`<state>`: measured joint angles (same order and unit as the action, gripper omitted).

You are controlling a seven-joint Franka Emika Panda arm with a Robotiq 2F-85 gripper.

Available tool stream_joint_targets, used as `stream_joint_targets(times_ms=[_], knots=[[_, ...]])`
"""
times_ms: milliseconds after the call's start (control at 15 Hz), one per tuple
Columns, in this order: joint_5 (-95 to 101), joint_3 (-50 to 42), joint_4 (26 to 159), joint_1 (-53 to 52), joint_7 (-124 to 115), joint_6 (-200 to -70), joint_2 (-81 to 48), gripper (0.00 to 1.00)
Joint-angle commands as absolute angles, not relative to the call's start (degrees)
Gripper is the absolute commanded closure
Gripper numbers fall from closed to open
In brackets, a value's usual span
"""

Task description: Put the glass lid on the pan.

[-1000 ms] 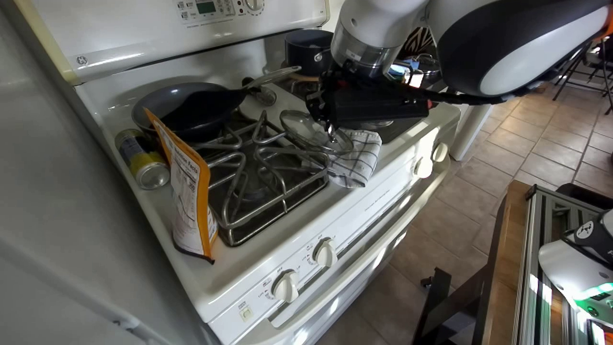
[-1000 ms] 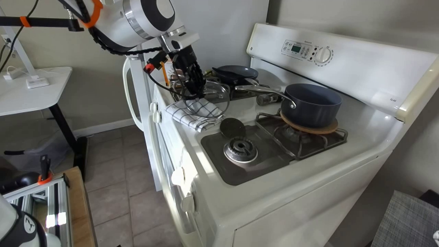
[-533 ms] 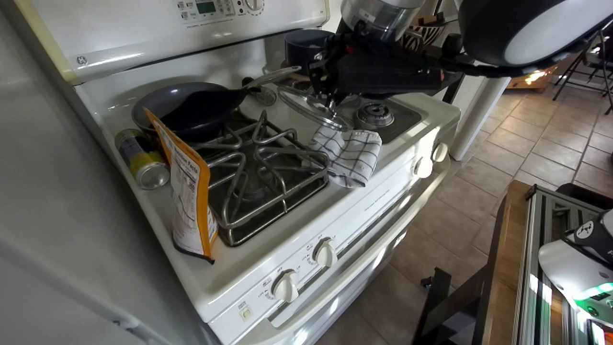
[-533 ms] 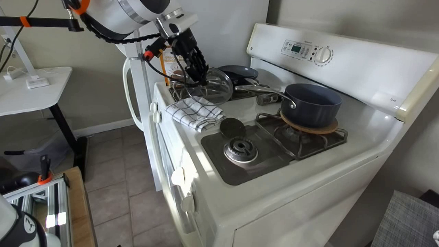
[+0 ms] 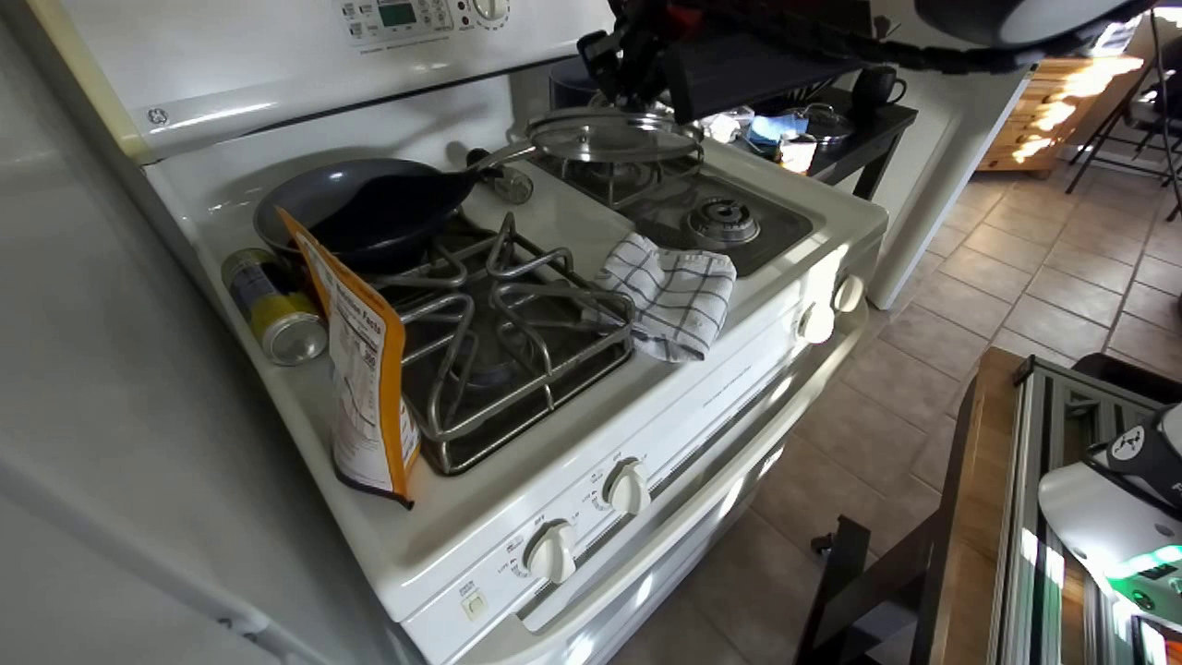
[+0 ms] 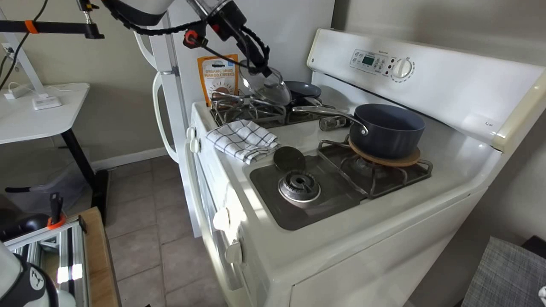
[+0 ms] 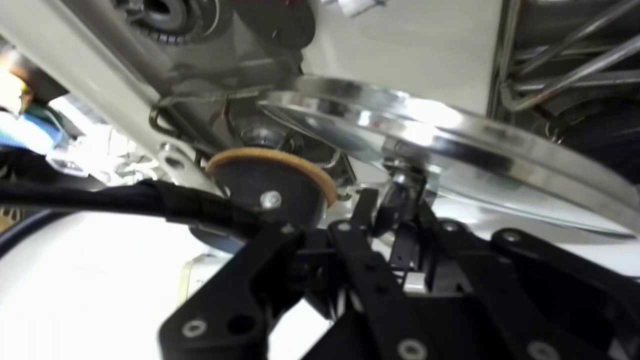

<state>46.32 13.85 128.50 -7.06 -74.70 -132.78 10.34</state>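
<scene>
My gripper (image 7: 397, 207) is shut on the metal knob of the glass lid (image 7: 450, 132). In an exterior view the glass lid (image 5: 614, 139) hangs in the air under the gripper (image 5: 637, 97), above the middle and back of the stove. In an exterior view the lid (image 6: 273, 90) looks tilted below the gripper (image 6: 265, 71). The wide dark pan (image 5: 319, 189) sits on the back burner at the refrigerator side, uncovered. The lid is beside it and apart from it, near its handle end. In an exterior view the pan (image 6: 303, 88) is partly hidden behind the lid.
A deeper dark pot (image 6: 386, 132) stands on a cork trivet on the other back burner. A checkered towel (image 5: 669, 300) lies at the stove's front middle. An orange bag (image 5: 365, 379) stands near the pan, with a can (image 5: 277, 309). A jar (image 6: 333, 123) lies between the burners.
The gripper has lifted the glass lid from just over the towel, up and toward the back of the stove. The lid's tilt has changed. The pan, pot and towel have not moved.
</scene>
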Motion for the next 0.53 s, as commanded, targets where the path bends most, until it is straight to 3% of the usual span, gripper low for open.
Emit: stream_joint_targets(times_ms=[0,200,267,467], knots=[[58.1,15.7,122.6,-6.8,-75.9,-128.7,7.1,0.97],[62.3,14.5,122.1,-7.8,-79.2,-130.4,6.1,0.97],[59.9,14.0,123.2,-8.2,-76.8,-130.1,7.1,0.86],[60.6,13.9,122.8,-8.3,-77.6,-130.1,6.1,0.86]])
